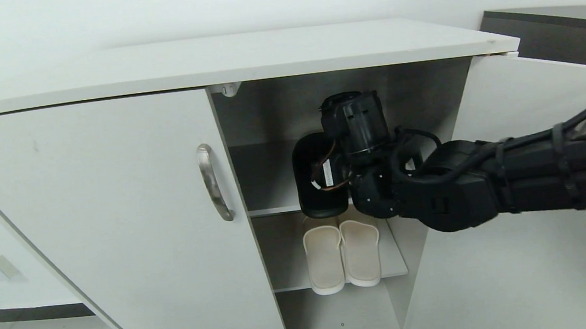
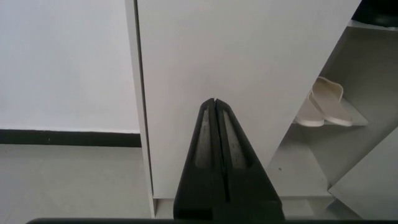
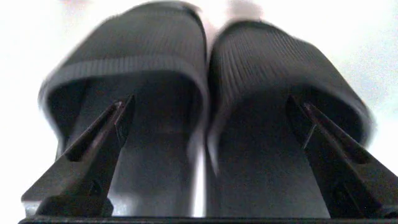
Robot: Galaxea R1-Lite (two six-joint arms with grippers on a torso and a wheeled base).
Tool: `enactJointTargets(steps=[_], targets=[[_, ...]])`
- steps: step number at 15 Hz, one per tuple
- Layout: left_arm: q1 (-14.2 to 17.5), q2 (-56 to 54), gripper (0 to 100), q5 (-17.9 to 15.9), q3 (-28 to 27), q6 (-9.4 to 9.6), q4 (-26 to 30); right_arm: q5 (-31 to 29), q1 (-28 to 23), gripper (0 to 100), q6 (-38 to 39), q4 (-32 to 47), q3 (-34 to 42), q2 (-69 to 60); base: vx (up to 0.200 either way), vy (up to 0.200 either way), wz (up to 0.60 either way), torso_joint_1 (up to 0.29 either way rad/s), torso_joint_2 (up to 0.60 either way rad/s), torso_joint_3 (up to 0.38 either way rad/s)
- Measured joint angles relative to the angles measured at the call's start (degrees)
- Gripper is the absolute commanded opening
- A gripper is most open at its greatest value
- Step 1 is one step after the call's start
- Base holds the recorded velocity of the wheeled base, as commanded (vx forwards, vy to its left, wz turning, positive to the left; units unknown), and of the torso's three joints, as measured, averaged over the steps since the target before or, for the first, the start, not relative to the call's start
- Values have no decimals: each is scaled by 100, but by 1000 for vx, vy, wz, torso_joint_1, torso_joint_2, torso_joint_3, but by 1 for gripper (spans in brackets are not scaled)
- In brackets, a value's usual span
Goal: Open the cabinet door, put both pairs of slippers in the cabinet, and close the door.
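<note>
**Current state.** The cabinet [image 1: 230,58] has its right door [image 1: 514,272] swung open and its left door [image 1: 118,227] closed. The white slippers [image 1: 342,255] lie side by side on the middle shelf [image 1: 395,268], toes inward. The right gripper [image 3: 211,109] is inside the opening at the level of the upper shelf [image 1: 268,188]. Its fingers [image 3: 112,124] are spread wide, with the black slippers [image 1: 316,183] in front of them and not clamped. The pair rests on the upper shelf, its near end at the shelf's front edge. The left gripper [image 2: 214,109] has its fingers pressed together, holds nothing, and faces the closed door.

**Step in hand.** Withdraw the right gripper from the black pair on the upper shelf.

1. Bring the pair fully over the shelf surface before lowering it. The lower end is likely to catch on the front edge.
2. Level the soles so both slippers land flat.
3. Release only once the soles rest on the shelf.
4. Withdraw straight back, keeping clear of the open door.
2. No part should overhang, or the door may not close.
</note>
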Motion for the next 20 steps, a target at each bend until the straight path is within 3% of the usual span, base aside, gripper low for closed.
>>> enactJointTargets(steps=[4, 5, 11, 20], targets=[[0, 0, 0, 0, 0, 6, 0, 202, 452, 100, 85, -774, 1764, -1014, 0, 0, 0, 0, 0, 0], [-2, 0, 0, 0, 0, 6, 0, 238, 567, 0, 83, -1079, 2224, -1257, 0, 0, 0, 0, 0, 0], [0, 0, 0, -9, 0, 30, 0, 480, 970, 0, 44, -2255, 3629, -1960, 0, 0, 0, 0, 0, 0], [-2, 0, 0, -18, 0, 28, 0, 453, 1042, 0, 23, -2288, 3723, -2059, 0, 0, 0, 0, 0, 0]])
